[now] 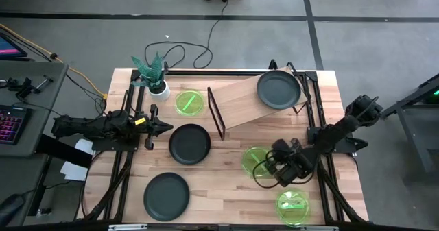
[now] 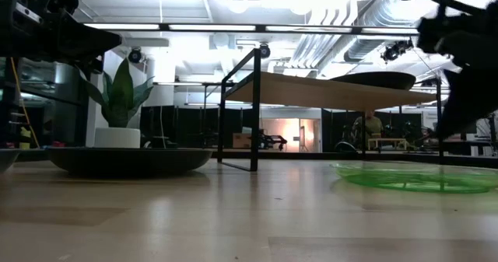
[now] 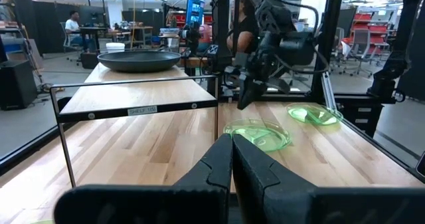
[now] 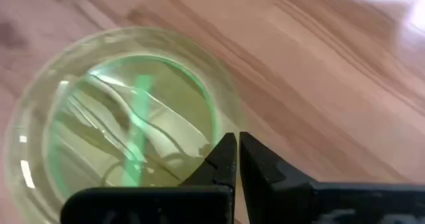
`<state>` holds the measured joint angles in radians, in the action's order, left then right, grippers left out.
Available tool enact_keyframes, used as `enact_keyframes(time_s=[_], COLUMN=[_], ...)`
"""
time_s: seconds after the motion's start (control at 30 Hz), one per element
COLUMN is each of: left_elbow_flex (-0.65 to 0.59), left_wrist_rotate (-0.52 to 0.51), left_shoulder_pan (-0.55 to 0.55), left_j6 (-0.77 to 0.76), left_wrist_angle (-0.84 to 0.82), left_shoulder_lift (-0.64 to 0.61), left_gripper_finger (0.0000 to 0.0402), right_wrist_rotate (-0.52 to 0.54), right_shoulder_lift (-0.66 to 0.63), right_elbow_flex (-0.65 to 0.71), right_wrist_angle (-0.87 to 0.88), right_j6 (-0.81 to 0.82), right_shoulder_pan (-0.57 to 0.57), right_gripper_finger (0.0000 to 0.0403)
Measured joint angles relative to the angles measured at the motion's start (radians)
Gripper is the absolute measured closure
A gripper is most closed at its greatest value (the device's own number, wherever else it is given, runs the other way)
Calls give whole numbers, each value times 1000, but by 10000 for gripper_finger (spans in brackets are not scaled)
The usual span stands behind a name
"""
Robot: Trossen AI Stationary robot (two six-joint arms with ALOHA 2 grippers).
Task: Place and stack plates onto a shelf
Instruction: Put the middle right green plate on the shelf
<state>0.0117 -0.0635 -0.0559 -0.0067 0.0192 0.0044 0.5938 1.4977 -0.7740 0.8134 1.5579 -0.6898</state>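
The left hand (image 1: 163,127) waits at the left side of the tabletop (image 1: 226,190), its fingers pressed together with nothing between them, as the left wrist view shows (image 3: 231,159). Just beyond its fingertips, towards the middle of the tabletop, lies a dark grey plate (image 1: 190,143). A second dark grey plate (image 1: 166,195) rests nearer the front edge, well apart from that hand. Behind the hand stands a potted plant (image 1: 154,75), and beside the pot lies a green plate (image 1: 190,103).

Farther right, the shelf (image 1: 243,101) stands on its black frame; a third dark grey plate (image 1: 279,89) sits on its right end, well apart from both hands.

The right hand (image 1: 267,166) hovers over the right half of the tabletop with its fingers closed and empty. Directly beneath and just ahead of its fingertips lies a translucent green plate (image 1: 256,160); in the right wrist view the plate (image 4: 119,111) fills the space ahead of the fingertips (image 4: 237,159), its rim just under them. Whether the fingers touch it cannot be told. A third green plate (image 1: 293,207) lies near this hand, towards the front edge.
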Motion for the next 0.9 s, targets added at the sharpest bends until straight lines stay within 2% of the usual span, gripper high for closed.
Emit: enact_keyframes(time_s=[0.07, 0.2, 0.43, 0.67, 0.9], left_elbow_flex=[0, 0, 0, 0, 0], left_wrist_rotate=[0, 0, 0, 0, 0], left_shoulder_pan=[0, 0, 0, 0, 0], left_j6=[0, 0, 0, 0, 0], left_wrist_angle=[0, 0, 0, 0, 0], left_shoulder_lift=[0, 0, 0, 0, 0], left_gripper_finger=[398, 398, 398, 398, 398], right_wrist_rotate=[0, 23, 225, 209, 169], right_shoulder_lift=[-19, -75, -221, -243, -241], right_elbow_flex=[43, 152, 345, 541, 596], right_wrist_angle=[-10, -138, -467, -858, -937], right_j6=[57, 125, 141, 94, 99], right_shoulder_pan=[-23, -66, -98, -86, -64], right_gripper_finger=[403, 403, 394, 317, 250])
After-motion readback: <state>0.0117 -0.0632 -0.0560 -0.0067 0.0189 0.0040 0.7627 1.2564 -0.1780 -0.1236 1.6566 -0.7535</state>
